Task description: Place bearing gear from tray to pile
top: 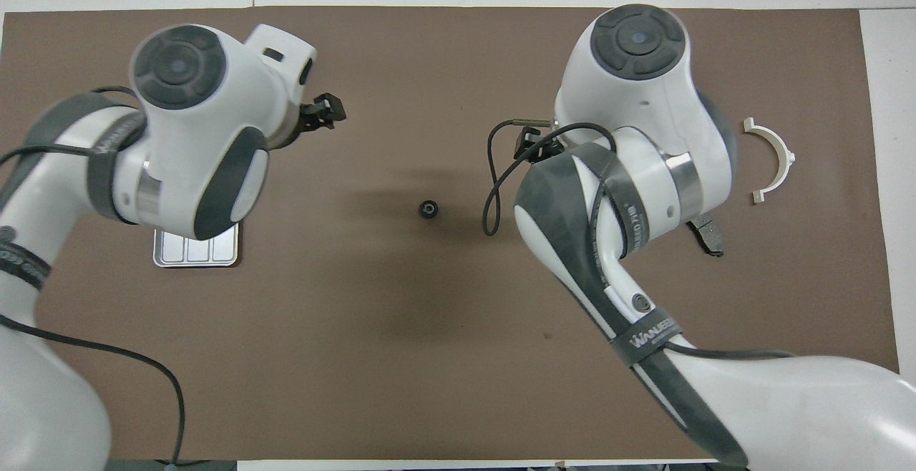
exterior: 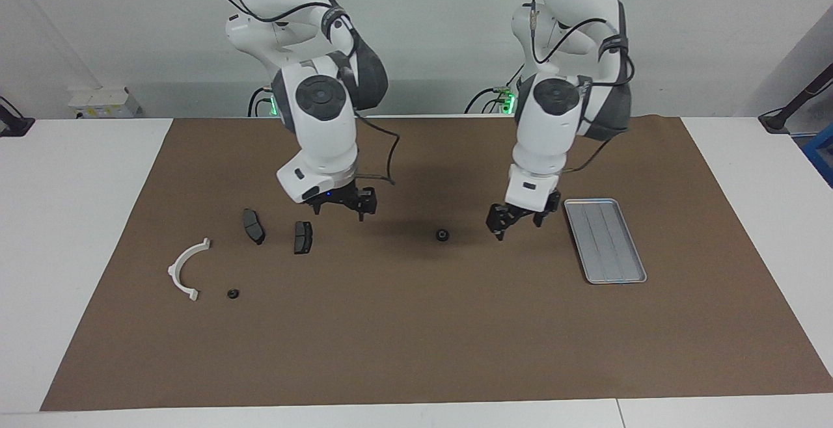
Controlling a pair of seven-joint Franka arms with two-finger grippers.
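You are looking at a small black round bearing gear (exterior: 442,235) lying on the brown table mat (exterior: 416,350), about midway between the two arms' ends and clear of the flat rectangular silver metal tray (exterior: 605,240). A second small black round gear (exterior: 232,294) is lying in the pile at the right arm's end, just beside the white plastic half-ring bracket (exterior: 186,268).

The left gripper (exterior: 518,219) is hanging over the mat between the middle gear and the tray, its fingers spread apart and holding nothing; the left arm is standing tall with its wrist pointing steeply down. The right gripper (exterior: 343,203) is hanging over the mat near the pile, fingers likewise spread and empty, its forearm also angling down from a raised elbow.

Two dark grey brake pads (exterior: 254,226) (exterior: 302,237) are lying side by side, nearer to the robots than the bracket. The tray is lying at the left arm's end, its ribbed floor bare.
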